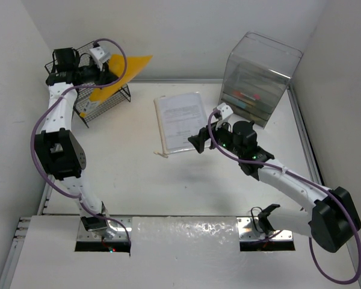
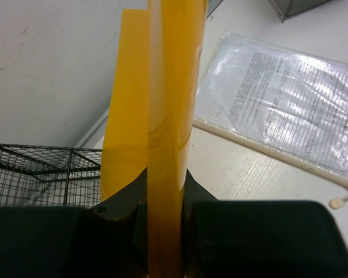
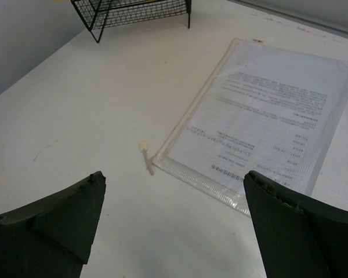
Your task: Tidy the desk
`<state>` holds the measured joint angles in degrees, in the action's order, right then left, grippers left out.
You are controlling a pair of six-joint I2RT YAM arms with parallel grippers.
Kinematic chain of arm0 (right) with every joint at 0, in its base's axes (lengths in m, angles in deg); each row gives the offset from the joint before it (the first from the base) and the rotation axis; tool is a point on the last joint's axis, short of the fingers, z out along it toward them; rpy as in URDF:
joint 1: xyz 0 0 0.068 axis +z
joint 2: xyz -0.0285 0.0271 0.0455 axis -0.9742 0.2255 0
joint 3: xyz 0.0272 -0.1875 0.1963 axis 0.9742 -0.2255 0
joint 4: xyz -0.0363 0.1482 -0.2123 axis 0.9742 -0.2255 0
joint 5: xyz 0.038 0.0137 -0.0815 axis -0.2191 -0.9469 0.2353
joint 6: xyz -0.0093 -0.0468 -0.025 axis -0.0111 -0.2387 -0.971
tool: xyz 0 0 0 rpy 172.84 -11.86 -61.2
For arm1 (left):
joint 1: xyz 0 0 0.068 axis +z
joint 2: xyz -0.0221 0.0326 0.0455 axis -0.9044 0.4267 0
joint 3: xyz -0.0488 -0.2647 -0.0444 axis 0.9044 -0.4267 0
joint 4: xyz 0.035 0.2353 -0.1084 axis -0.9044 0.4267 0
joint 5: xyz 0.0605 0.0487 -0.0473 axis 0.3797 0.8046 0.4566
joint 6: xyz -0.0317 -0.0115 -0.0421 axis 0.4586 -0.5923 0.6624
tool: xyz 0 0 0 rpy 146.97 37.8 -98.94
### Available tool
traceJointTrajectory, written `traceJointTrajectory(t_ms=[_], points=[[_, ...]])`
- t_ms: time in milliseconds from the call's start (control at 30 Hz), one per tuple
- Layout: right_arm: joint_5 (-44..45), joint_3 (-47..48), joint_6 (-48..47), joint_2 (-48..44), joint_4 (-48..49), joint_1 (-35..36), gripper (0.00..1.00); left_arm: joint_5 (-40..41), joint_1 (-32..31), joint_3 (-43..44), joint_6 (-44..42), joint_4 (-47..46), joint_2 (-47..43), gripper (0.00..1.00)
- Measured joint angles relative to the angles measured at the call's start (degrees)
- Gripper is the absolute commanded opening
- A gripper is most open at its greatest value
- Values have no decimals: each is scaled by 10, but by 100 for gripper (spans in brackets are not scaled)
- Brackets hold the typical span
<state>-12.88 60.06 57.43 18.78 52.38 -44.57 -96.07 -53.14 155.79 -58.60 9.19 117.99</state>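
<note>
The right hand (image 3: pixel 174 179), wide and empty, hovers over the bench (image 3: pixel 75 104) with the clear document pouch (image 3: pixel 272 116) ahead to its right, long axis running away from it, while the farther left hand (image 2: pixel 164 191) clamps a yellow folder (image 2: pixel 168 87) by the wire rack (image 2: pixel 40 174).

Far left corner: black wire rack (image 1: pixel 105 103), with a yellow folder (image 1: pixel 125 69) tilted above it, can't tell if they touch. In the middle a clear zip pouch (image 1: pixel 180 120) lies flat, printed sheets inside, its little pull tab (image 3: pixel 143 146) sticking out at one corner. Far right: clear plastic drawer box (image 1: pixel 260 75), colourful bits inside, too blurry to ID
</note>
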Motion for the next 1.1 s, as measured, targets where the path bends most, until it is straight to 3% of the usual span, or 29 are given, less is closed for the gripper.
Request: traceJointTrajectory(t_ms=[400, 800, 1100], points=[[32, 13, 24, 33, -21, 0, 99, 29, -4, -33, 2, -27, -23, 0], [46, 108, 102, 141, -31, 0, 99, 34, -4, -59, 8, -51, -35, 0], [43, 108, 117, 149, -23, 0, 99, 28, -4, -62, 3, -48, -37, 0]])
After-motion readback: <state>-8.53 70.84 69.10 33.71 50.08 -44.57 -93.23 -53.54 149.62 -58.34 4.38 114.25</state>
